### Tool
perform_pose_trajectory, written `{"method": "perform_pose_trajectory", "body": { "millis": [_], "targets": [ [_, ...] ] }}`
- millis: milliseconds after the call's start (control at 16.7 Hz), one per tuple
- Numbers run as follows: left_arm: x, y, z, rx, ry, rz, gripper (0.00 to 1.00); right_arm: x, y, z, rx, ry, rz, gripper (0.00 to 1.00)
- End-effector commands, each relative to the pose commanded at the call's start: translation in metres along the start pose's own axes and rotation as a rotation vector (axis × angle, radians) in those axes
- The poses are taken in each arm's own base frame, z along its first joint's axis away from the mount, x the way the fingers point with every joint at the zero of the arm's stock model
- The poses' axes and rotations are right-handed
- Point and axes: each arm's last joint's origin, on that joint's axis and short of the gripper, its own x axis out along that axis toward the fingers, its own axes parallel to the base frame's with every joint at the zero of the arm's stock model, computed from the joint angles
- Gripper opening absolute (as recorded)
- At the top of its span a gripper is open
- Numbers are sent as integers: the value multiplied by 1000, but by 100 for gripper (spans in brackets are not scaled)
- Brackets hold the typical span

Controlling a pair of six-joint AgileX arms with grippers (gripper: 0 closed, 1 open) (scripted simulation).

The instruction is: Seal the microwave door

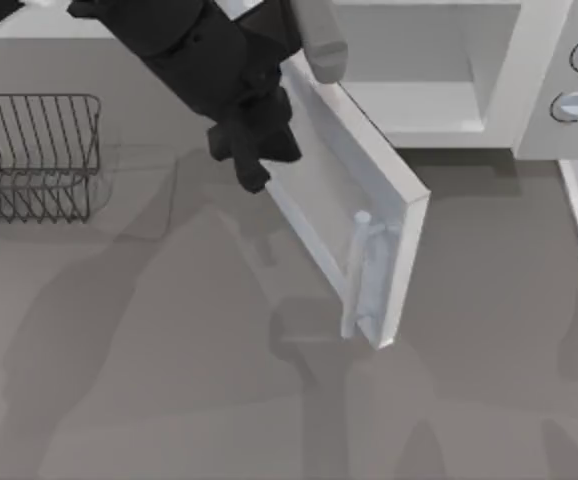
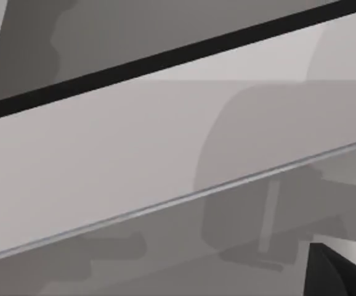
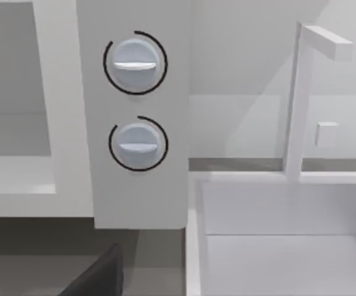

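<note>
The microwave door (image 1: 354, 205) stands wide open, swung out over the tabletop (image 1: 169, 380) from its hinge at the left side of the microwave body (image 1: 449, 70). Its free edge with the pale bar handle (image 1: 361, 270) points toward the near side of the tabletop. The left gripper (image 1: 254, 150) is at the outer face of the door, about halfway between hinge and handle, and seems to touch the panel or to be just beside it. From above, the dark fingers look close together, but the view is poor there, so it cannot be told whether they are open or closed. The left wrist view shows the door panel (image 2: 135, 148) very near, which fits with a push by contact and not with a grasp.

To do this step well, the left arm should press flat on the outer face and follow the arc of the door toward the cavity, not go in a straight line. Contact nearer to the handle would give more leverage, so letting the gripper slide a little toward the free edge would likely help. The push should continue until the door lies flush against the body beside the two knobs (image 3: 135, 105).

The wire basket (image 1: 34, 155) at the left is well apart from the path. The right arm is parked at the right, its camera facing the knobs.
</note>
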Motion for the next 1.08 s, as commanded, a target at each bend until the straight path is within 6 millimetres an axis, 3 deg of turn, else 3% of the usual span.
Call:
{"method": "perform_pose_trajectory", "body": {
  "millis": [1080],
  "targets": [
    [16,-6,27,-4,-1,2,0,0,0,0,0,0,0,100]
  ]
}}
